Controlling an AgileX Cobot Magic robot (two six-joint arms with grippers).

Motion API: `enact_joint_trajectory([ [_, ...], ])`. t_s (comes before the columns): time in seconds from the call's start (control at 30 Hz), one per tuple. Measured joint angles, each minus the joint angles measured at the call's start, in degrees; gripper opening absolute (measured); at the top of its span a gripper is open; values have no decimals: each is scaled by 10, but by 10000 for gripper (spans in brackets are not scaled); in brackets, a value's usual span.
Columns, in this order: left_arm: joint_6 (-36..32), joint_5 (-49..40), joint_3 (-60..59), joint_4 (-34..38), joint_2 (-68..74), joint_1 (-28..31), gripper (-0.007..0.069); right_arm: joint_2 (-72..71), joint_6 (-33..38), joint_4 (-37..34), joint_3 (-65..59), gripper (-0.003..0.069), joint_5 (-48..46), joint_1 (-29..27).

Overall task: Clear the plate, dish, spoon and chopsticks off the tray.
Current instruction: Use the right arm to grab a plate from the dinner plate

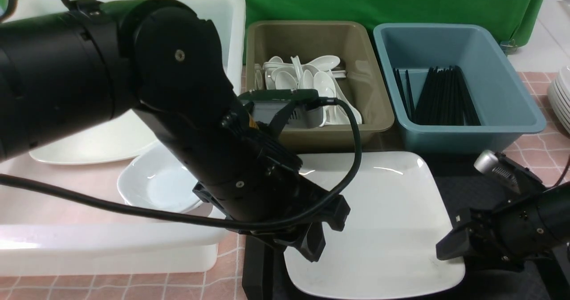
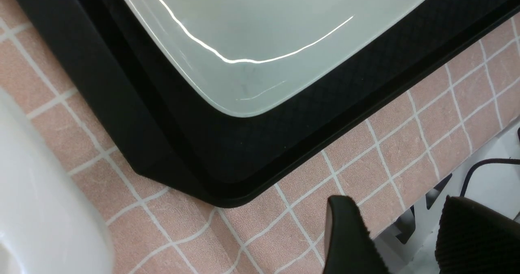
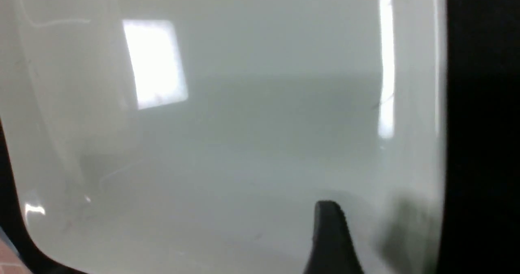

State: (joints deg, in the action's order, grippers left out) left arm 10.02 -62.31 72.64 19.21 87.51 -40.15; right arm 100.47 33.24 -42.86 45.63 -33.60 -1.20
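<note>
The large white plate [image 1: 383, 211] lies flat on the black tray [image 1: 449, 188]. My left gripper [image 1: 311, 242] hangs open and empty over the tray's near left corner. In the left wrist view its fingers [image 2: 345, 237] frame the table edge, with the left gripper [image 2: 406, 241] off the plate [image 2: 264, 22] and tray [image 2: 284, 135]. My right gripper [image 1: 449, 246] sits low at the plate's right rim. In the right wrist view one finger [image 3: 329, 237] is over the plate [image 3: 243, 123]; the other is lost against the tray [image 3: 483, 103]. No dish, spoon or chopsticks show on the tray.
A white bin [image 1: 111, 246] at the left holds a big white plate [image 1: 98, 144] and a small white dish [image 1: 156, 180]. A brown bin [image 1: 369, 99] holds a heap of white spoons [image 1: 307, 77]. A blue bin [image 1: 503, 95] holds black chopsticks [image 1: 441, 97]. Stacked plates [image 1: 562, 95] stand at the far right.
</note>
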Motion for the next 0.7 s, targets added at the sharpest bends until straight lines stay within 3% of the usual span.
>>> enact_joint_trajectory([
  [0.2,-6,5,2,-9,0,0,288,16,5,-13,6,381,6,30],
  [0.3,-7,1,14,-32,-1,0,273,20,8,-13,7,265,11,39],
  [0.33,-8,-2,24,-52,-8,0,248,21,4,-15,7,185,11,40],
  [0.6,18,-67,97,-165,-96,0,42,-19,-18,4,1,157,-18,28],
  [0.7,22,-71,102,-175,-127,0,12,-48,-23,9,1,120,-36,15],
])
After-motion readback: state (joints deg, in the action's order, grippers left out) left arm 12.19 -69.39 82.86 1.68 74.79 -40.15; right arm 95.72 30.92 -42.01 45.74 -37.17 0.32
